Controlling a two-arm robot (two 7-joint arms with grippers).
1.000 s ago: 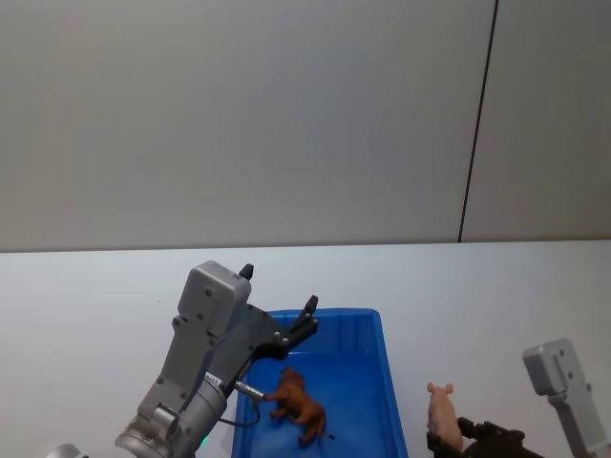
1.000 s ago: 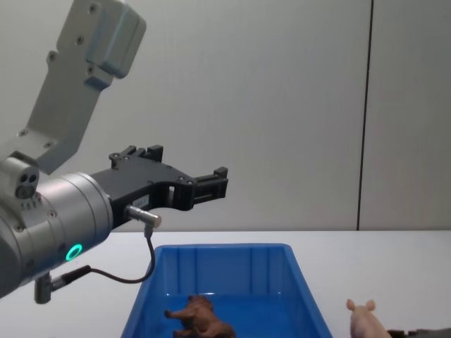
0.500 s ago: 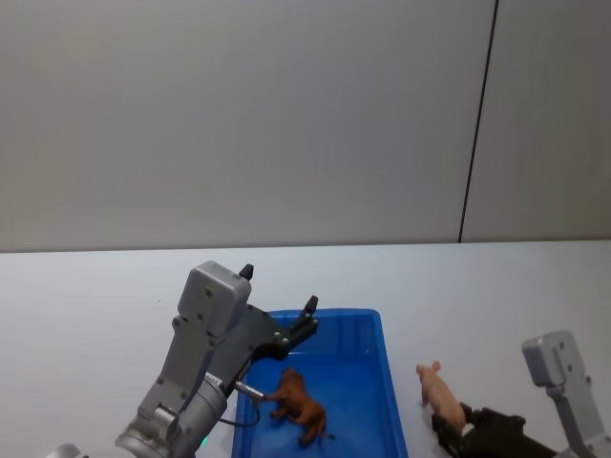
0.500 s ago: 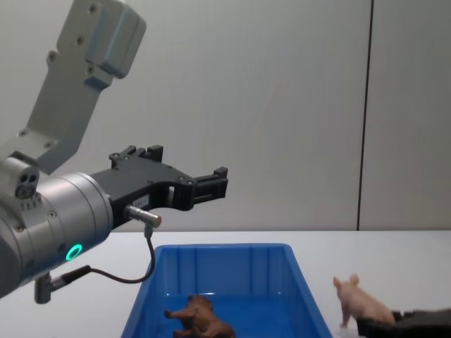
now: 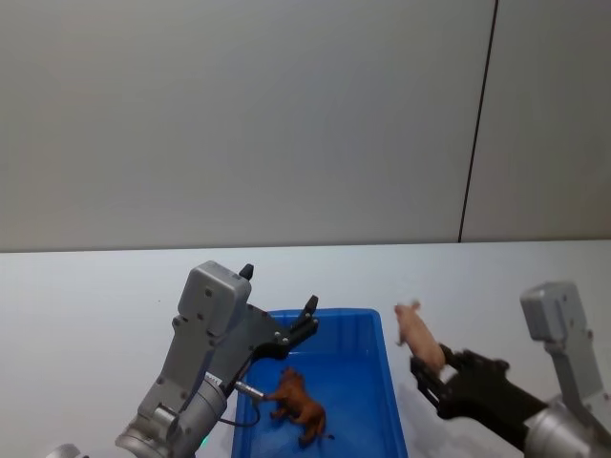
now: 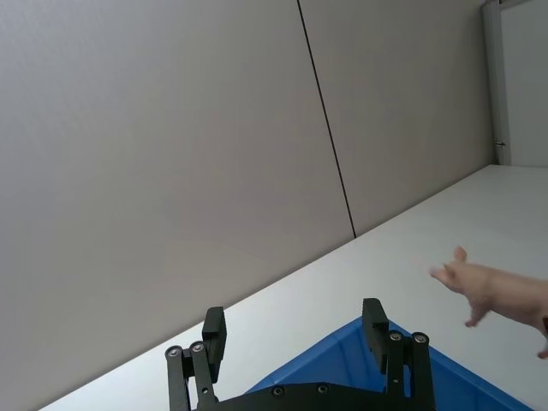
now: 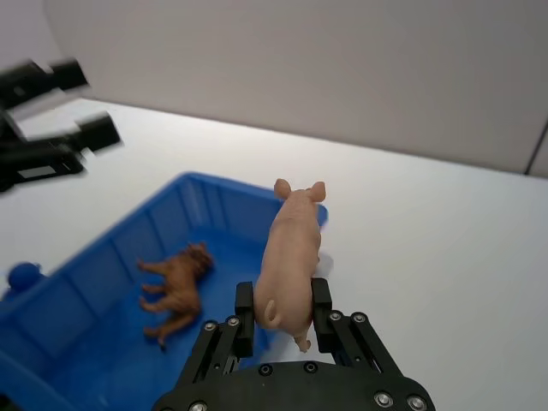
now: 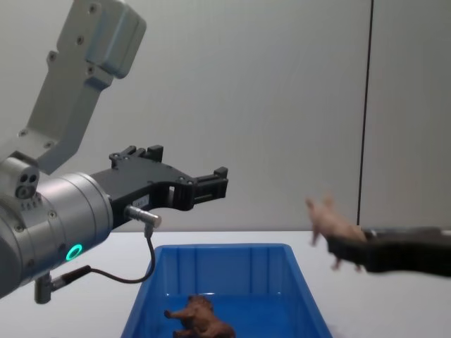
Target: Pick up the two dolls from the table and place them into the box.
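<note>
Currently, my right gripper [image 5: 427, 370] is the nearest item, low on the right. Its fingers are clamped on the hindquarters of the pink pig doll [image 5: 413, 327], one finger on each flank. The pig is lifted off the table [image 5: 86, 286], snout pointing far and slightly left, and sits higher than the box rim. It hangs close to the right wall of the blue box [image 5: 389, 386]. I cannot tell whether its head already overlaps that edge.

The brown doll [image 5: 298, 405] lies on the box floor toward the left side, its legs close to the left wall. Bare blue floor shows to its right and on its far side.

My left gripper [image 5: 279, 289] is held well above the rim, over the far-left part of the box, with its fingers spread and nothing between them.

Open white tabletop runs from the far rim to the grey wall [image 5: 286, 114].
</note>
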